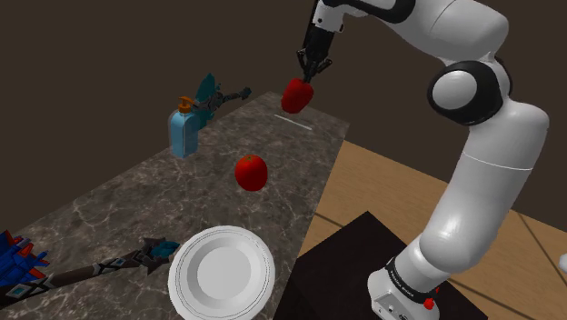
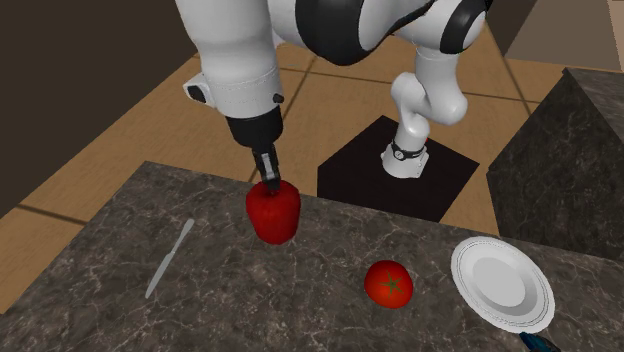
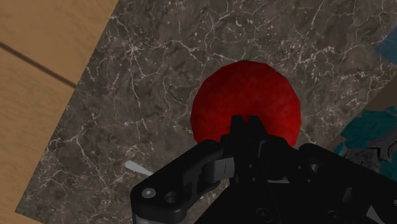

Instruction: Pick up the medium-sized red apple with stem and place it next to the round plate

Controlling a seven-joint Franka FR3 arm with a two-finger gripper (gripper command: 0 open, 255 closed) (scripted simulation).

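In the shoulder view, the all-black two-finger gripper (image 1: 306,75) is hanging over the far end of the dark, white-veined marble counter (image 1: 109,214). Its jaws are pinching the top of the rounded, glossy red apple (image 1: 297,95). The apple is hanging just under the fingertips and appears clear of the stone, with a thin pale knife (image 1: 295,123) lying below it. Nearer the camera, a second round red fruit (image 1: 251,172) is sitting on the counter. The round white plate (image 1: 221,273) is lying nearer still, well apart from the apple. A blue bottle with an orange cap (image 1: 184,133) is standing toward that view's left. The black box stand (image 1: 350,264) is sitting on a wooden plank floor (image 1: 536,245).

In the second exterior view, the gripper (image 2: 270,183) is pointing straight down and clasping the red apple (image 2: 273,214) at its crown, near the counter edge that faces the stand (image 2: 350,175). The knife (image 2: 170,258) is lying toward that view's left. The second red fruit (image 2: 388,284), which is showing a green calyx, is sitting to the right, with the plate (image 2: 502,283) just beyond it.

In the wrist view, the gripper (image 3: 245,122) is showing its fingers drawn close together on the top of the apple (image 3: 245,95). The apple is hanging over the marble, the pale knife (image 3: 135,167) is lying beside the gripper, and the floor (image 3: 44,57) is showing past the counter's edge.
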